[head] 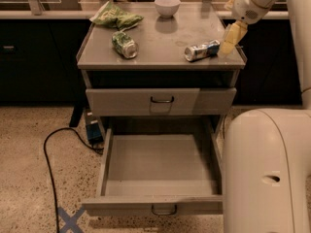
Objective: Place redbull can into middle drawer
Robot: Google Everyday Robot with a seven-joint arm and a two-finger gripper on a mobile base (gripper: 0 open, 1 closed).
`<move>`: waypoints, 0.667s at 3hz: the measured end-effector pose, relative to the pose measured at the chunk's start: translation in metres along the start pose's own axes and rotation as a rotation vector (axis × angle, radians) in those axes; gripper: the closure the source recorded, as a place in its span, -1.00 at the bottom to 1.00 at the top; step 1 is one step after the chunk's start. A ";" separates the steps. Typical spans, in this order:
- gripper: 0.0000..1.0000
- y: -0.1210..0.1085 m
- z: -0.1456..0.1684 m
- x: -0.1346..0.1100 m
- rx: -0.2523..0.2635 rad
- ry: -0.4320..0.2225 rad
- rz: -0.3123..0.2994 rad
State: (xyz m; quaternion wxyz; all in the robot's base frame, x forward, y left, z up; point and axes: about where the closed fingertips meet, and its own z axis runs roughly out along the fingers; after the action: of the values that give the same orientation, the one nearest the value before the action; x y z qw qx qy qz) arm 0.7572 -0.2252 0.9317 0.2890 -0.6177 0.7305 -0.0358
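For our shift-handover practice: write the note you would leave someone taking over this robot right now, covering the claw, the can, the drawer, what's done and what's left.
State of the claw: above the right edge of the cabinet top, right beside the redbull can.
The redbull can lies on its side on the cabinet top, near the front right corner, not lifted.
The middle drawer is pulled open, floor bare.
Done: drawer open.
Left: grasp the can, carry it down, set it in the drawer.
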 end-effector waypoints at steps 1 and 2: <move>-1.00 0.000 0.048 -0.009 -0.035 -0.021 -0.059; -1.00 0.011 0.114 -0.021 -0.112 -0.020 -0.129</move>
State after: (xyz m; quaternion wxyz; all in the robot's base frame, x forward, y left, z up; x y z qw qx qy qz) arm 0.8018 -0.1686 0.8404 0.2584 -0.6789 0.6872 -0.0072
